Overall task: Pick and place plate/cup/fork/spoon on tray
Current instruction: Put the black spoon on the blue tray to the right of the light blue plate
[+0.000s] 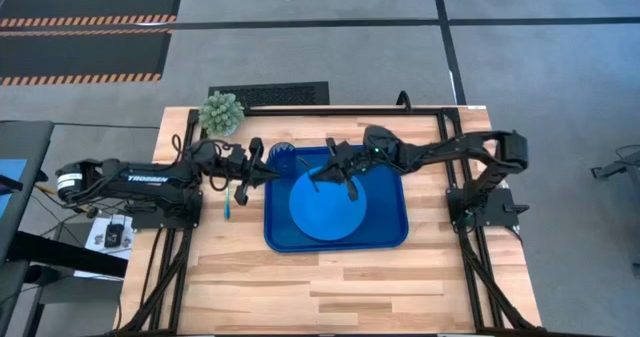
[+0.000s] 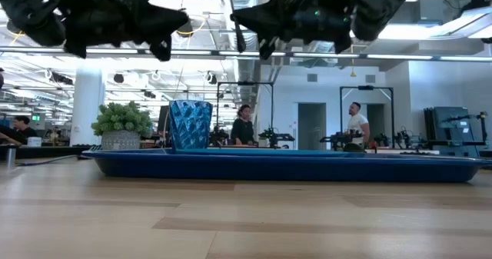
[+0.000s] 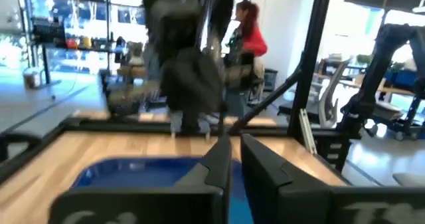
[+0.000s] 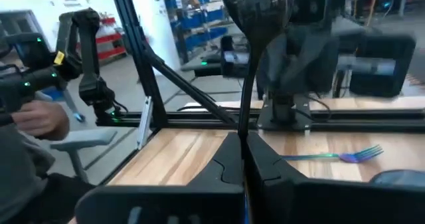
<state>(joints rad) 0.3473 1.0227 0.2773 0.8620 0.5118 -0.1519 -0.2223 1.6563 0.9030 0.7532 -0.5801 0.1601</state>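
Glossy plastic tray [image 1: 385, 232], faceted translucent cup [image 2: 191, 124], wood-grain table [image 1: 330, 287].

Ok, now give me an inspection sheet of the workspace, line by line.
Surface: wooden table, no spills seen.
Job's things: tray at the centre; plate on it; cup upright in its back left corner; fork on the table left of the tray; spoon held.
Clutter: potted plant at the back edge.
Grippers: right end effector shut on the spoon, above the plate; left end effector raised near the cup.
Cables: bundle on the left arm.
Surroundings: several people far behind.
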